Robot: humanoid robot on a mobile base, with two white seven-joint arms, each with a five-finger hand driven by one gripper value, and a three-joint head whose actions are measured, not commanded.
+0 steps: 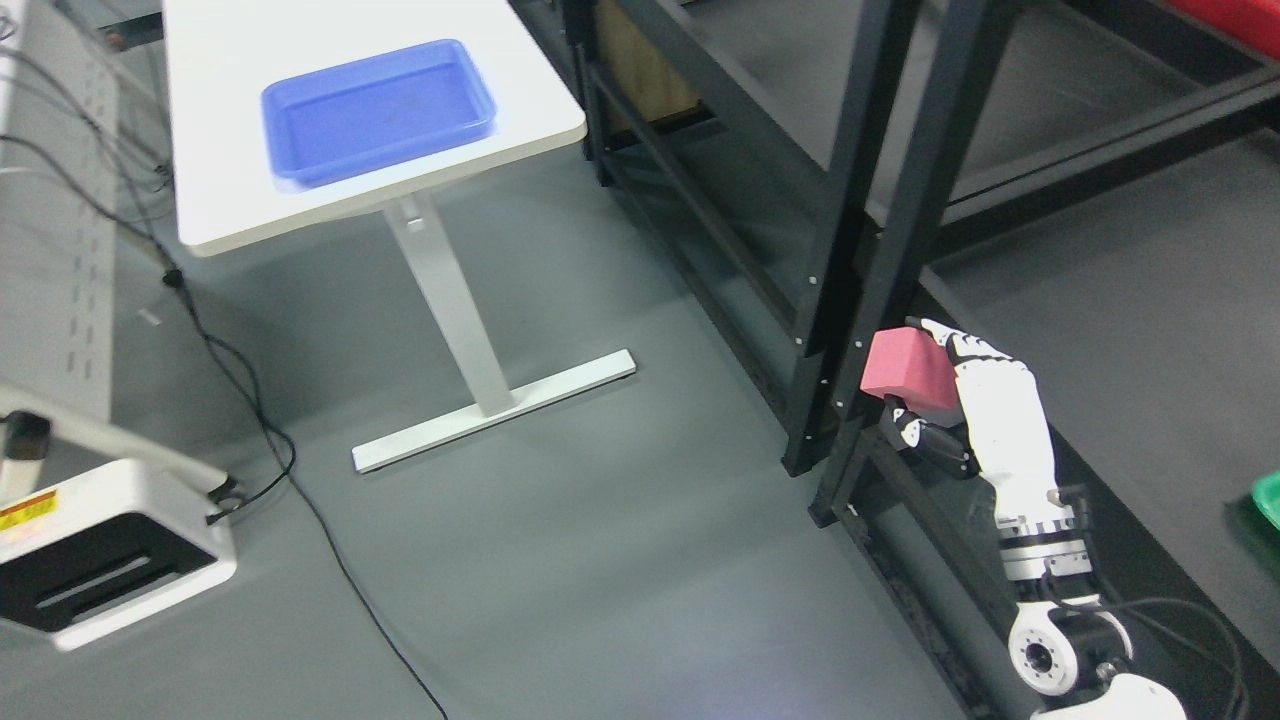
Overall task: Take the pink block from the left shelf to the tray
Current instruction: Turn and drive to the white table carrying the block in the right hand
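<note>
My right hand (925, 385) comes up from the lower right and is shut on a pink block (908, 375), its white fingers (968, 350) wrapped over the block's top and its thumb under it. The block hangs in the air just in front of the black shelf posts (890, 250), clear of the shelf boards. A blue tray (378, 108) lies on a white table (250, 210) at the upper left, far from the hand, with nothing visible inside it. My left arm does not show.
Black shelf frames (720, 170) fill the right half, with grey boards (1120, 290). A green thing (1268, 497) peeks in at the right edge. The table's leg and foot (480, 400) stand on grey floor. Black cables (260, 420) trail by a white machine base (100, 560) at left.
</note>
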